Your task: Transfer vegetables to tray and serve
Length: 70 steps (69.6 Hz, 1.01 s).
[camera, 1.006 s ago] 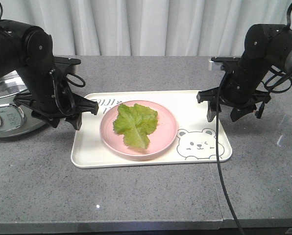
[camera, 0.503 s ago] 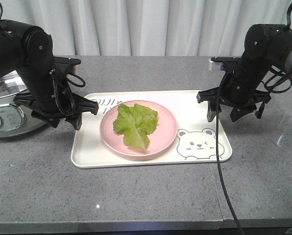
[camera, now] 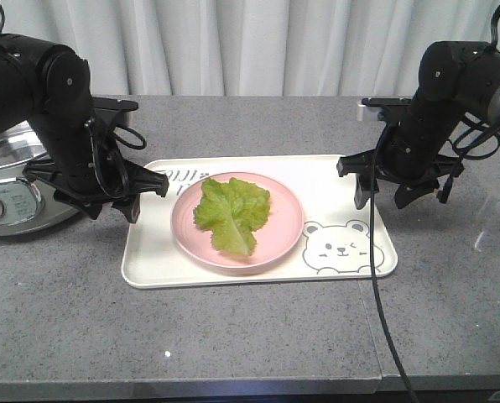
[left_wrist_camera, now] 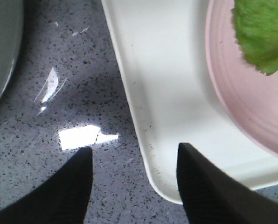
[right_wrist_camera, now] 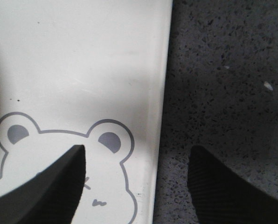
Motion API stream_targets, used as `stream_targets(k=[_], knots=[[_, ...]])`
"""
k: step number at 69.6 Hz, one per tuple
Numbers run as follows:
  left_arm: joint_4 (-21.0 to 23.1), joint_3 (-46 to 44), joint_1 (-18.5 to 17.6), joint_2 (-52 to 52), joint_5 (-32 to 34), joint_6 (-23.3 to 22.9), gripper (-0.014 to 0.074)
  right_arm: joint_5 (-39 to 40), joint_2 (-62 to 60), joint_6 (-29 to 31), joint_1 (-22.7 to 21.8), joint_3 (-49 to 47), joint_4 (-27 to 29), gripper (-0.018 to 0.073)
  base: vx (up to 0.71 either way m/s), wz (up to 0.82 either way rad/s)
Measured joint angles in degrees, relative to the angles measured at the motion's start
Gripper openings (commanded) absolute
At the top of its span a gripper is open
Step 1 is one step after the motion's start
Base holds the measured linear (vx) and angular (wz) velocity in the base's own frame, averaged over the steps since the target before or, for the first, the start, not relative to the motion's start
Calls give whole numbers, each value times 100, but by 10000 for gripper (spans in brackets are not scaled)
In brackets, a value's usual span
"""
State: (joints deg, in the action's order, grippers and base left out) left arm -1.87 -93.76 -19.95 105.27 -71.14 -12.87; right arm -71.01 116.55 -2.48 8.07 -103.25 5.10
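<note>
Lettuce (camera: 231,211) lying on pink plate (camera: 283,231) in middle of cream tray (camera: 149,260), tray on grey counter (camera: 233,336), left gripper (left_wrist_camera: 132,154) fingers apart astride tray's left rim, gripping nothing, right gripper (right_wrist_camera: 136,154) likewise spread astride right rim by bear drawing (camera: 342,246), cooker (camera: 7,185) far left

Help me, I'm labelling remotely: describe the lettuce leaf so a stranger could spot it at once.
On the grey countertop lies a cream tray with a bear drawing. A round pink plate sits on it, holding the lettuce leaf. It is the only green, crinkly thing there.
</note>
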Motion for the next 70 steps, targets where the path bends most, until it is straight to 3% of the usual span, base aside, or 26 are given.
stream_targets(k=[70], knots=[[0, 0, 0, 0, 57, -5, 397, 26, 418, -40, 0, 6, -175, 456, 0, 0]])
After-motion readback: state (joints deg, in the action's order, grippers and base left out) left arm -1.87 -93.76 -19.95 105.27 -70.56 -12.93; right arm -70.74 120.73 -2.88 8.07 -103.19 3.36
